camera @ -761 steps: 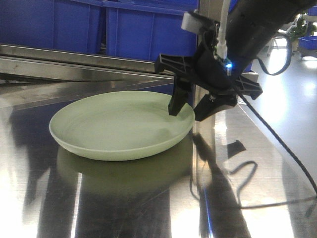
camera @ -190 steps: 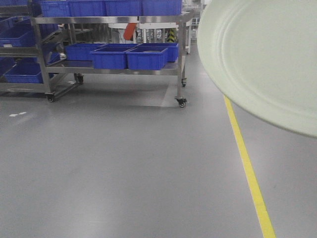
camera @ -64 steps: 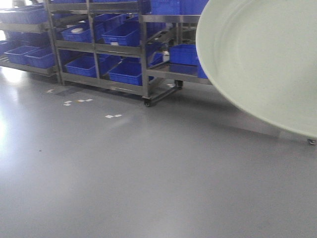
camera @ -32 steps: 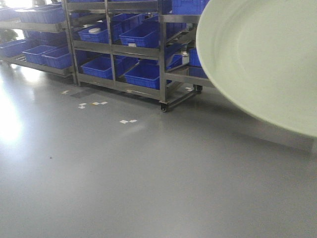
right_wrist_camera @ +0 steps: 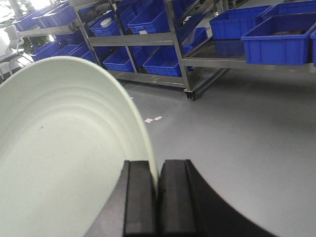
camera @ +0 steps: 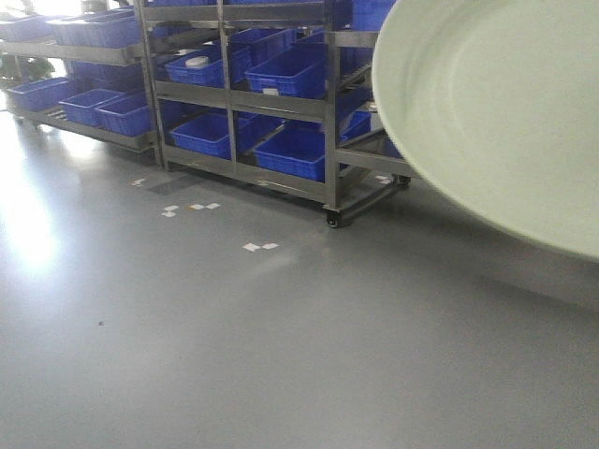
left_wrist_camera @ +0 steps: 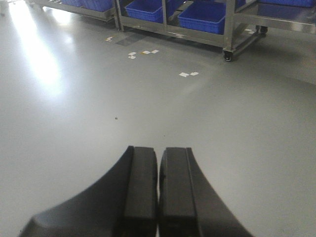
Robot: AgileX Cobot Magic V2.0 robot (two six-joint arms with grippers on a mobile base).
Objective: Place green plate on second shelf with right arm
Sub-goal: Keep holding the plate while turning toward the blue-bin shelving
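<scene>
The right claw is clamped on the rim of the green plate, one finger inside the dish and one outside, with the edge pinched in the narrow slot between them. The plate hangs in the air, tilted well off level, above the open floor; in the front view it fills the upper right corner. It looks light and stiff, a matte plastic unlikely to crack. A rim pinch leaves a long lever, though, so I judge it could swivel or slip in the pads if swung fast. The rim is the sensible hold, since the shallow bowl offers nothing else. The left claw has its fingers pressed together on nothing and hovers over the floor. Beyond stand steel racks loaded with blue bins, well apart from the plate. Which rack holds the target shelf I cannot tell.
</scene>
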